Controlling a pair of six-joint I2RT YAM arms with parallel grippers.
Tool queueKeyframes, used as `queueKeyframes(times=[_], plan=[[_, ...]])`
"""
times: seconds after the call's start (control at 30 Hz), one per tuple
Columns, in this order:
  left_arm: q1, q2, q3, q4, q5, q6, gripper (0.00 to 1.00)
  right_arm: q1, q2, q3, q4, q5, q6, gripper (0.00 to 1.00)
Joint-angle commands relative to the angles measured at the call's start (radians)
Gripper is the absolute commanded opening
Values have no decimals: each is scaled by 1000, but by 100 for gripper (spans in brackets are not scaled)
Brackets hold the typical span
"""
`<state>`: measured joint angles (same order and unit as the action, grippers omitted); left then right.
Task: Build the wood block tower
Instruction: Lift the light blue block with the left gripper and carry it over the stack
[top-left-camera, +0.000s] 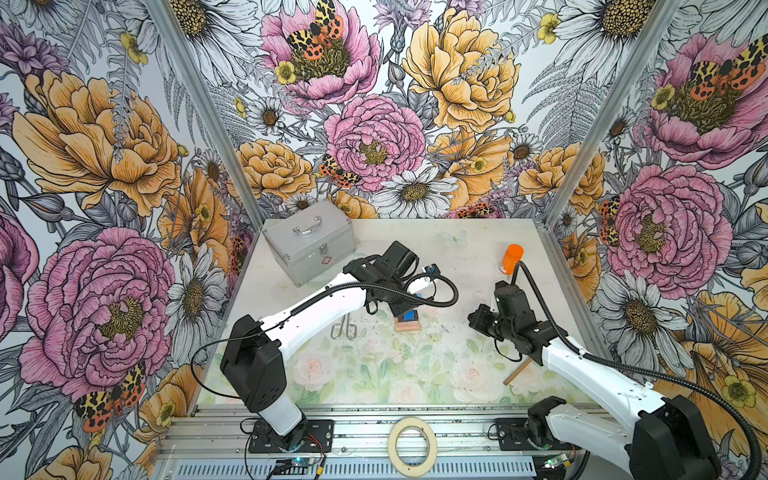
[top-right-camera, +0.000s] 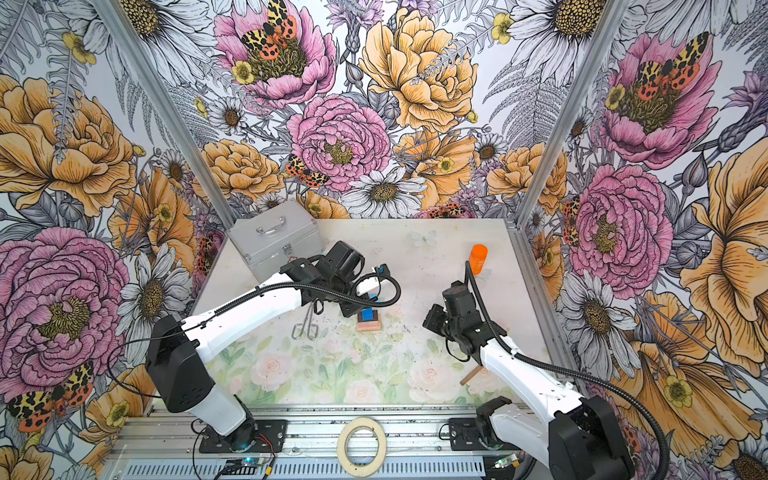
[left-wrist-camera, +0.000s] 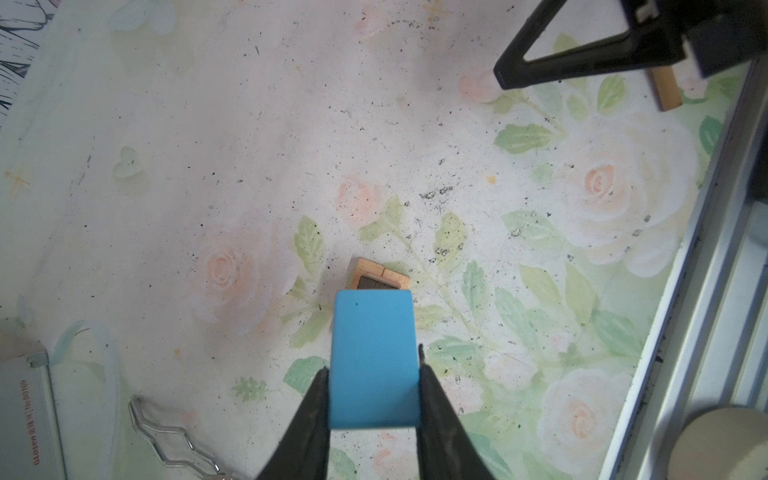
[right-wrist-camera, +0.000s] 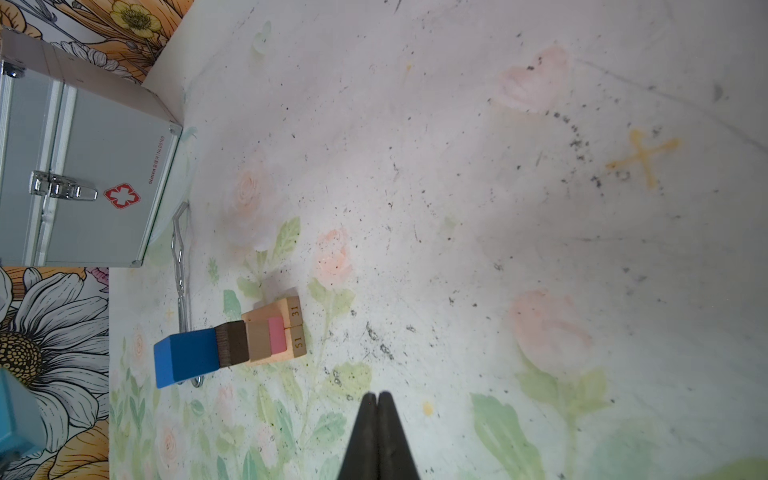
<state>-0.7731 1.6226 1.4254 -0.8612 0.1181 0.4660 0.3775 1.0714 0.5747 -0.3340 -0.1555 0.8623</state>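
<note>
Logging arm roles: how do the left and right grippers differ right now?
The left gripper clamps a blue block; the right gripper is shut on nothing. The left gripper hangs above the wood block tower; the right gripper sits off to its side. Both are black and tapered.

Tan base blocks (right-wrist-camera: 296, 316) read 31 and 51; silver case (right-wrist-camera: 83, 166) reads B0169.

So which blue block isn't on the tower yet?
The lighter blue block, clamped in the jaws of the left gripper. The darker blue block already caps the tower, on its dark brown bar.
</note>
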Motion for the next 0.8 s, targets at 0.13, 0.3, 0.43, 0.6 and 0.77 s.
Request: queueKeyframes(times=[0.13, 0.3, 0.43, 0.6, 0.77], plan=[[-18, 0, -9, -13, 25, 59, 0, -16, -18, -20, -3, -11, -21, 0], [-18, 36, 12, -43, 22, 72, 0, -21, -18, -27, -2, -14, -23, 0], [-23, 59, 22, -62, 15, 80, 0, -22, -16, -29, 3, -15, -22, 0], [-25, 81, 35, -71, -5, 89, 0, -24, -9, -36, 13, -20, -21, 0], [-23, 96, 44, -75, -25, 106, 0, -24, 1, -47, 33, -29, -15, 0]])
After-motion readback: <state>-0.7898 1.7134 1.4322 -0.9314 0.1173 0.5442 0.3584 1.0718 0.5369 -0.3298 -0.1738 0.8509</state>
